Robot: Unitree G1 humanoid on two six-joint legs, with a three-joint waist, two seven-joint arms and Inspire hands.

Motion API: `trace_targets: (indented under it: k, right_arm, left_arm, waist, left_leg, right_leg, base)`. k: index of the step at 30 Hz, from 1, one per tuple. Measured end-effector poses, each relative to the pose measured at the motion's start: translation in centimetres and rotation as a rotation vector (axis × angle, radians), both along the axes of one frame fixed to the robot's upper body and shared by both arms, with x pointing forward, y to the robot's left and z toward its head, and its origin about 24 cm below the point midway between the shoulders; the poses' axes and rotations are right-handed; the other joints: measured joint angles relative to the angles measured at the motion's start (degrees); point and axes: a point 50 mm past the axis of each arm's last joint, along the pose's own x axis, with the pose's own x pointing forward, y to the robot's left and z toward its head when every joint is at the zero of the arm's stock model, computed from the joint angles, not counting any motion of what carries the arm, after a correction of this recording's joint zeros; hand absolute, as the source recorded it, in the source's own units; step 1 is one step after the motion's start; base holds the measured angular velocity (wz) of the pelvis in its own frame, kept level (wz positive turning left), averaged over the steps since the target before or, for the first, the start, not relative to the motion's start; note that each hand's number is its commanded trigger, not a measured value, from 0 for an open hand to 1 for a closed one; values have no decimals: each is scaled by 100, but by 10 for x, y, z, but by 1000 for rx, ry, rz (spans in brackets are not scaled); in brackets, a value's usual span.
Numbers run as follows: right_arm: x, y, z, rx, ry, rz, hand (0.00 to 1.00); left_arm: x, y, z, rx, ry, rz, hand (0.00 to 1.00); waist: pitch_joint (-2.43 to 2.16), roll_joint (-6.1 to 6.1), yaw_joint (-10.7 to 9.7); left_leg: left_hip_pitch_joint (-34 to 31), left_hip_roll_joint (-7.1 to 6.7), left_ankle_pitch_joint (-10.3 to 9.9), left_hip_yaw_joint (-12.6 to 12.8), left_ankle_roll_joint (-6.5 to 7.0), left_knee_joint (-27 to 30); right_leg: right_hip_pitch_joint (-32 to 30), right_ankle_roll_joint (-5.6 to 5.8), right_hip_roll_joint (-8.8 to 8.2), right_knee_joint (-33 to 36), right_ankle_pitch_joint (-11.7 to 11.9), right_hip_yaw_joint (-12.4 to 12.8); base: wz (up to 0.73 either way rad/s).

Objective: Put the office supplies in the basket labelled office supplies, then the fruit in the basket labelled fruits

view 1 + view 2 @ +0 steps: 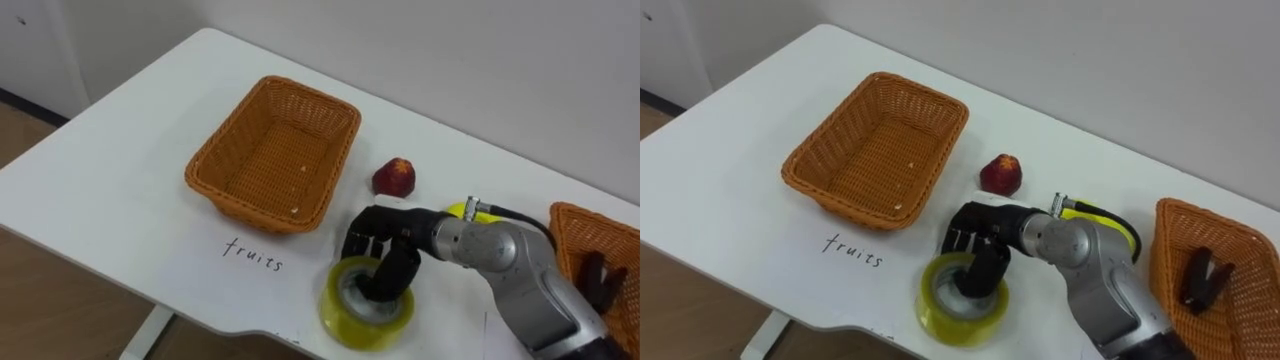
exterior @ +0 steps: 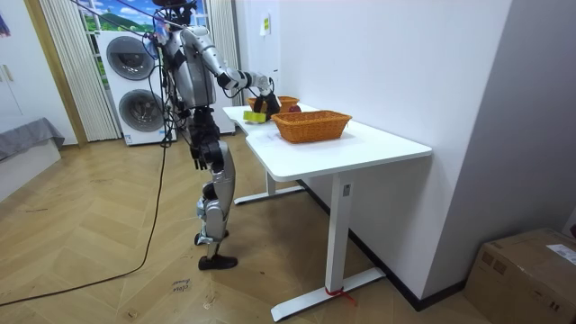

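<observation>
Our right hand (image 1: 975, 245) is curled onto the tape roll (image 1: 960, 300), which lies flat on the desk (image 1: 740, 180) directly beneath it. The fingers dip into its core, apparently pinching the wall. The supplies basket (image 1: 1160, 250) lies to the hand's right, nearest this arm.

Bright, even, diffuse light. White table (image 1: 90, 190) reads bright; soft shadow under basket (image 1: 250, 205), centre-left of frame. Room view evenly lit, mild sheen on floor (image 2: 108, 270).

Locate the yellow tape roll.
In the left eye view, the yellow tape roll sits at the table's near edge, right of the fruits basket, gripped by the right hand.
</observation>
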Motion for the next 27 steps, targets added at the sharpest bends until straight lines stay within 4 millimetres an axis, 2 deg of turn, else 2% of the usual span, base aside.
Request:
trace_targets:
  k: [9,14,16,19,20,22,27]
  right_arm:
    - [-1,0,4,27,-13,24,100]
    - [-8,-6,10,22,-33,52,100]
    - [-9,-18,12,31,-43,16,100]
    - [-6,-34,25,45,-95,-36,100]
    - [-5,-41,33,42,-136,-52,100]
    - [-3,-49,44,52,-198,-88,100]
    - [1,-66,70,85,-347,-177,100]
  left_arm:
    - [3,-3,0,-15,-36,4,0]
    - [-4,-2,-2,-11,-26,8,0]
    - [-9,-2,-2,-11,-28,11,0]
    - [-13,0,-1,-7,-37,32,0]
    - [-14,0,-1,-8,-38,34,0]
    - [-18,0,-2,-9,-34,45,0]
    - [-22,0,-2,-14,-44,45,0]
  waist:
    - [21,49,-72]
    - [19,119,-345]
    - [36,164,-481]
    - [30,212,-705]
    - [11,237,-791]
    - [-12,270,-854]
    - [-23,292,-1050]
  left_leg:
    - [5,6,2,110,3,-51]
    - [-17,6,12,216,19,-34]
    - [7,7,12,267,20,-30]
    - [39,18,12,326,20,-61]
    - [63,24,13,357,21,-102]
    - [89,31,13,391,21,-101]
    - [184,38,13,434,20,-113]
  right_leg:
    - [-65,0,1,-2,0,126]
    - [-138,2,-7,8,2,202]
    - [-146,4,-4,7,4,319]
    - [-162,4,5,9,4,375]
    - [-162,4,9,11,5,408]
    - [-148,4,16,12,5,452]
    - [-88,3,23,19,6,500]
  base:
    - [-7]
    - [-9]
    - [-12]
    - [-12]
    - [-12]
    - [-11]
    - [-4]
